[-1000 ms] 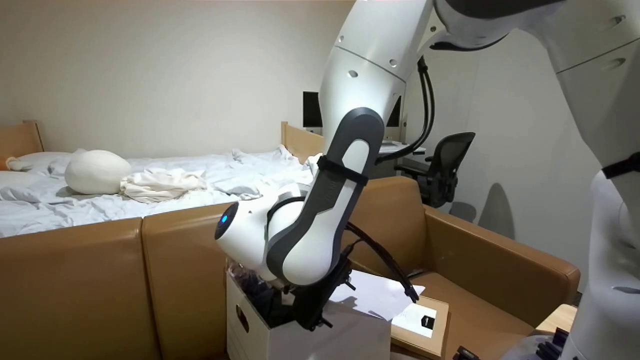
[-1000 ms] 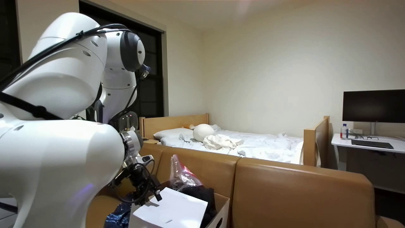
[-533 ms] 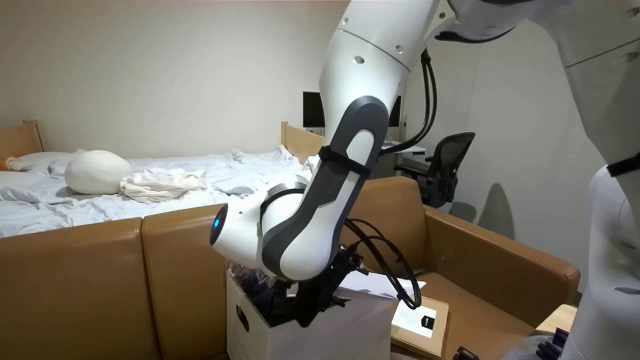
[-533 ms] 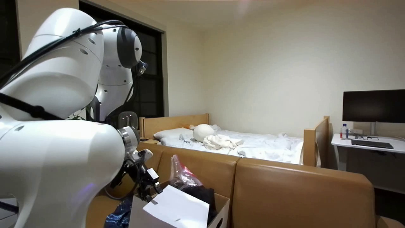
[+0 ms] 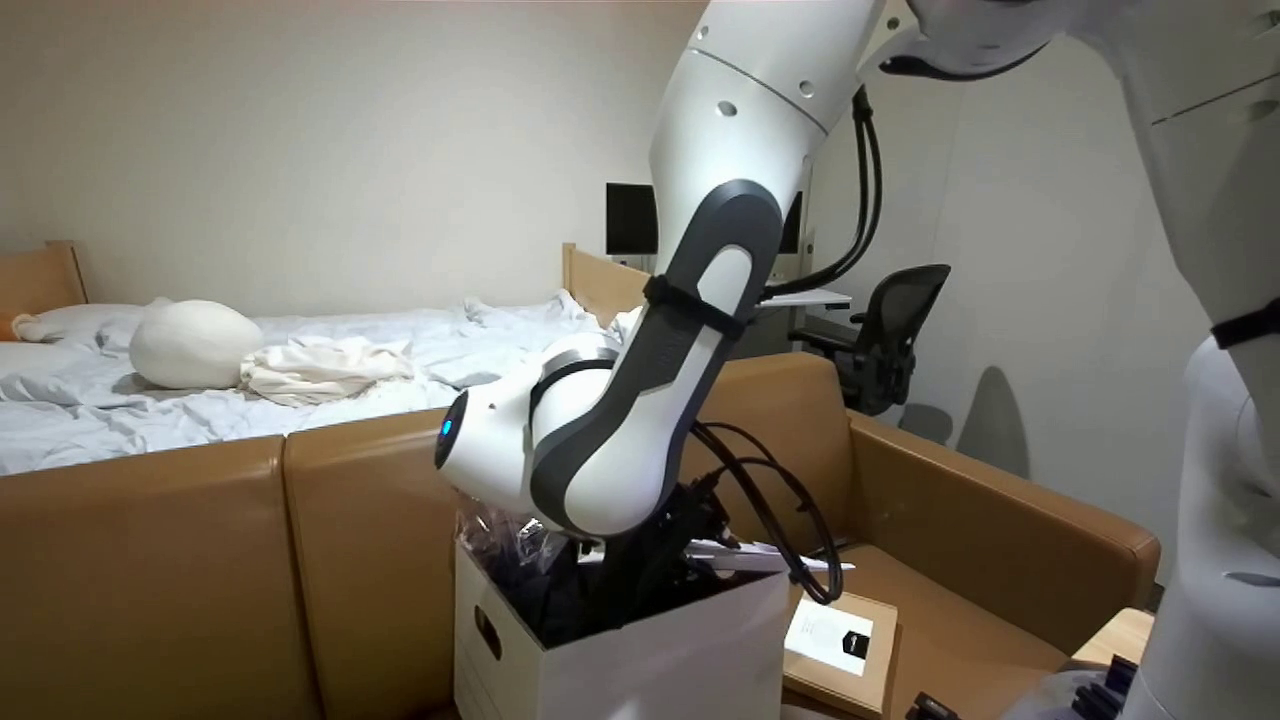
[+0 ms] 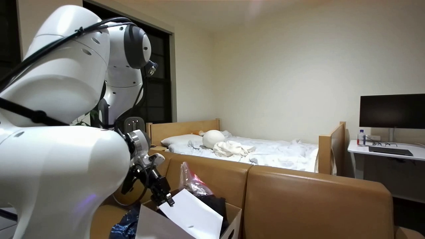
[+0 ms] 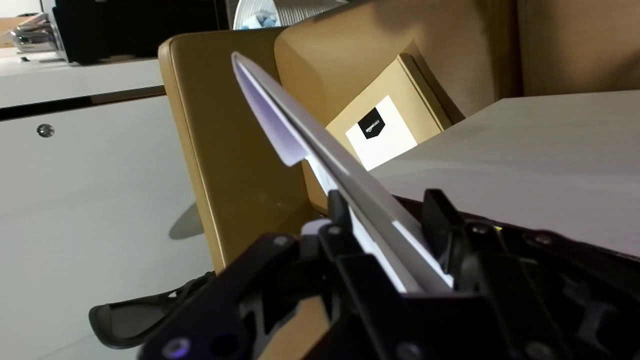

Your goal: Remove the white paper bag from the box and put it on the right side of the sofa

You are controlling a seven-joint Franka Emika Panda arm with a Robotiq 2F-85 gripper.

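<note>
The white paper bag [image 6: 196,212] lies tilted over the open top of the white box [image 6: 159,224], one end raised. In an exterior view the bag [image 5: 745,556] shows nearly edge-on above the box [image 5: 660,665]. My gripper [image 6: 164,200] is over the box at the bag's raised edge. In the wrist view the bag [image 7: 360,192] runs between the two fingers of my gripper [image 7: 386,202]. It lies close to the left finger, with a gap on the right, so the jaws stand partly open around it. The tan sofa [image 5: 150,590] surrounds the box.
Crinkled clear plastic [image 6: 192,184] and dark cloth [image 6: 214,204] fill part of the box. A flat brown carton [image 7: 412,102] with a white label lies on the sofa seat beside it. The sofa's armrest [image 5: 1000,540] rises beyond. Cables [image 5: 800,500] loop from the wrist.
The gripper has risen a little and its jaws have come closer together. The bag has shifted and tilted up, uncovering more of the box's front rim.
</note>
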